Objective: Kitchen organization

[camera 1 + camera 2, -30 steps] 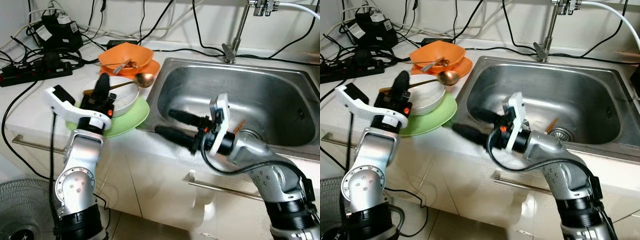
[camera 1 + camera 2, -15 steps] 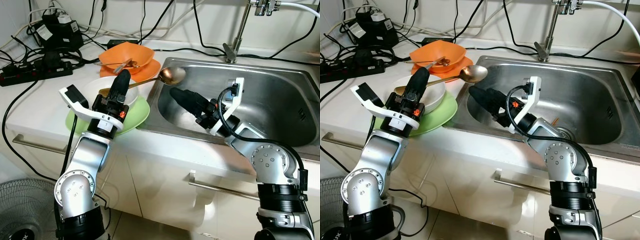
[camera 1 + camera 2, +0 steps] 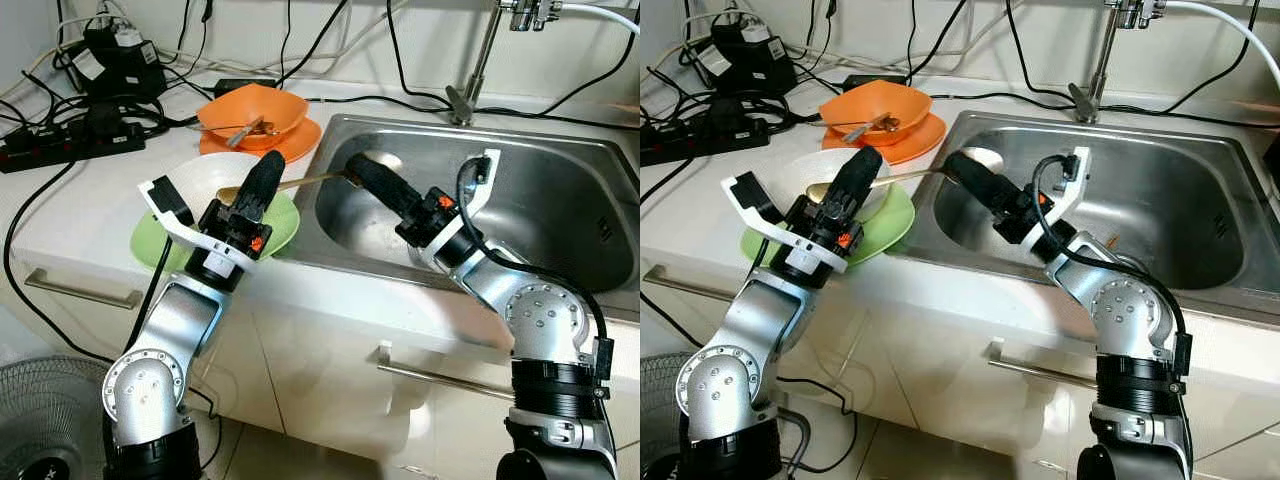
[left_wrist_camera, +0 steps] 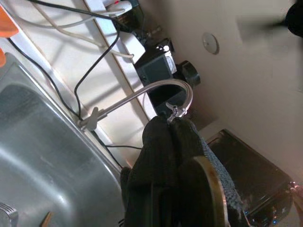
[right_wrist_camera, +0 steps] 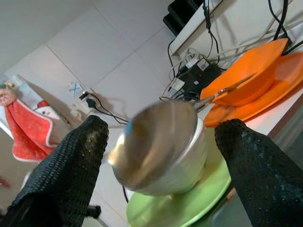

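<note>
Left gripper point(image 3: 262, 183) is clamped on the handle of a long ladle point(image 3: 300, 182). The thin brass-coloured shaft runs from its fingers out over the near left rim of the sink point(image 3: 560, 250). The ladle's round polished bowl sits directly between the two spread fingers of the right gripper point(image 3: 372, 178), which is open around it, touching not confirmed. In the right wrist view the ladle bowl point(image 5: 158, 142) is a blurred, shiny silver dish framed by the textured black fingers point(image 5: 71, 165).

Just below the left gripper is a white bowl point(image 3: 215, 185) stacked on a pale green plate point(image 3: 285, 225). Beyond it, an orange bowl point(image 3: 250, 110) with a spoon in it rests on an orange plate point(image 3: 295, 145).

The sink is brushed stainless steel, rectangular and deep, with a chrome tap point(image 3: 475, 65) behind. The countertop point(image 3: 60, 210) is white, with black cables and a power strip point(image 3: 70, 145) at the back left. White cabinet fronts are below, and a fan point(image 3: 40, 420) is on the floor.
</note>
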{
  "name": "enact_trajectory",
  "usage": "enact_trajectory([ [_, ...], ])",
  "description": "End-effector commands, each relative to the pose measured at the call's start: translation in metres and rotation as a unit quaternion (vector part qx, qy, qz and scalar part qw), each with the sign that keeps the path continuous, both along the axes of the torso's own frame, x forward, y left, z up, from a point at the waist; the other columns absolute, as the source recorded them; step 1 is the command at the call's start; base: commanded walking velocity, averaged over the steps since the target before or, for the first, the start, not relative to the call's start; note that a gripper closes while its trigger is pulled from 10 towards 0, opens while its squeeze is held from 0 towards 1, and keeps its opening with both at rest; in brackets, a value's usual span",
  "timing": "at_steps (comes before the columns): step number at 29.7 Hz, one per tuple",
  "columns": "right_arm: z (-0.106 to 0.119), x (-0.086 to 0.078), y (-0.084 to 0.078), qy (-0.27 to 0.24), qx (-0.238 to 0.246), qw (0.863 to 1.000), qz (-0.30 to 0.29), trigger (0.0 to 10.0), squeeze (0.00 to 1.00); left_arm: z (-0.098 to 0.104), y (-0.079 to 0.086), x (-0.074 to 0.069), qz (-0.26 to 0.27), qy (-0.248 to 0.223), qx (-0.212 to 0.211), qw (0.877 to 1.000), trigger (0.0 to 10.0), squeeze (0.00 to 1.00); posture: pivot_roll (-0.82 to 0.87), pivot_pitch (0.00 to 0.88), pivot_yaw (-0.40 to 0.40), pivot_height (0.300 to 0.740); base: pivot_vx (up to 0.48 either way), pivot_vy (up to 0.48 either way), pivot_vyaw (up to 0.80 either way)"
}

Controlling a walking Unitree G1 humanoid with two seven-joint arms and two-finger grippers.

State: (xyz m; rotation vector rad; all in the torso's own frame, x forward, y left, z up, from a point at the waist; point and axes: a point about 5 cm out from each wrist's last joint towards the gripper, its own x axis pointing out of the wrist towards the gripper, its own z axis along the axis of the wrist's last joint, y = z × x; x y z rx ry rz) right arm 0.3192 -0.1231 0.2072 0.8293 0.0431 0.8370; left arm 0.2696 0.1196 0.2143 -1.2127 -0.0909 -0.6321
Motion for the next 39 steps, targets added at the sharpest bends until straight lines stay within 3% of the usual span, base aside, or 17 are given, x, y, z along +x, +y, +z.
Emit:
enact_trajectory([
  [1, 0.008, 0.002, 0.001, -0.005, 0.009, 1.0, 0.004, 0.0, 0.0, -0.001, -0.008, -0.006, -0.017, 0.0, -0.017, 1.0, 0.0, 0.0, -0.06, 0.025, 0.066, 0.74, 0.0, 0.0, 0.0],
  [9, 0.012, 0.004, -0.003, 0.011, 0.049, 0.999, -0.003, 0.0, 0.0, -0.003, -0.006, -0.007, -0.019, 0.003, -0.014, 1.0, 0.0, 0.0, -0.06, 0.025, 0.064, 0.74, 0.0, 0.0, 0.0],
  [23, 0.01, -0.002, -0.001, 0.025, 0.056, 0.998, 0.029, 0.0, 0.0, -0.004, -0.006, -0.006, -0.021, 0.001, -0.015, 1.0, 0.0, 0.0, -0.07, 0.02, 0.066, 0.74, 0.0, 0.0, 0.0],
  [25, 0.009, -0.003, 0.0, 0.027, 0.052, 0.998, 0.034, 4.5, 0.0, -0.004, -0.006, -0.006, -0.019, 0.0, -0.017, 1.0, 0.0, 0.0, -0.07, 0.02, 0.064, 0.74, 0.0, 0.0, 0.0],
  [26, 0.008, -0.003, 0.0, 0.027, 0.052, 0.998, 0.035, 4.5, 0.0, -0.004, -0.006, -0.006, -0.019, 0.0, -0.017, 1.0, 0.0, 0.0, -0.07, 0.018, 0.064, 0.74, 0.0, 0.0, 0.0],
  [27, 0.007, -0.004, 0.001, 0.028, 0.05, 0.998, 0.037, 9.5, 0.0, -0.004, -0.006, -0.005, -0.019, 0.0, -0.017, 1.0, 0.0, 0.0, -0.07, 0.018, 0.064, 0.74, 0.0, 0.0, 0.0],
  [29, 0.006, -0.004, 0.002, 0.029, 0.047, 0.998, 0.04, 10.0, 0.0, -0.004, -0.006, -0.005, -0.02, -0.001, -0.016, 1.0, 0.0, 0.0, -0.06, 0.018, 0.063, 0.74, 0.0, 0.0, 0.0],
  [30, 0.006, -0.004, 0.002, 0.029, 0.047, 0.998, 0.04, 7.4, 0.0, -0.004, -0.006, -0.005, -0.02, -0.001, -0.016, 1.0, 0.0, 0.0, -0.06, 0.017, 0.064, 0.74, 0.0, 0.0, 0.0],
  [31, 0.006, -0.004, 0.002, 0.029, 0.047, 0.998, 0.04, 7.4, 0.0, -0.004, -0.006, -0.005, -0.02, -0.001, -0.016, 1.0, 0.0, 0.0, -0.06, 0.017, 0.064, 0.74, 0.0, 0.0, 0.0],
  [32, 0.006, -0.004, 0.003, 0.03, 0.049, 0.998, 0.041, 0.9, 0.0, -0.003, -0.005, -0.005, -0.02, -0.001, -0.016, 1.0, 0.0, 0.0, -0.06, 0.017, 0.064, 0.74, 0.0, 0.0, 0.0],
  [33, 0.006, -0.005, 0.003, 0.029, 0.05, 0.997, 0.043, 0.0, 0.0, -0.003, -0.005, -0.005, -0.02, -0.001, -0.015, 1.0, 0.0, 0.0, -0.06, 0.017, 0.065, 0.74, 0.0, 0.0, 0.0],
  [39, 0.006, -0.006, 0.003, 0.028, 0.052, 0.997, 0.048, 0.0, 0.0, -0.003, -0.005, -0.006, -0.022, -0.001, -0.014, 1.0, 0.0, 0.0, -0.06, 0.016, 0.067, 0.74, 0.0, 0.0, 0.0],
])
